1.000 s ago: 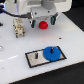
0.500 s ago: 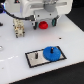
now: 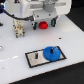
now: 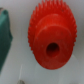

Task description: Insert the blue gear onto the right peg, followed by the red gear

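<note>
In the exterior view I see the blue gear already seated on the right peg, while my open tool is above the red gear on the bench. The wrist view fills with the red gear, so I judge the tool is not yet clamped on it and its insertion remains.

We see a white tabletop spanning the scene. On it, toward the exterior view's left and far side, stands a small pale blocky object with dark parts, too blurred to identify. In the wrist view, a dark green shape shows at one edge.
</note>
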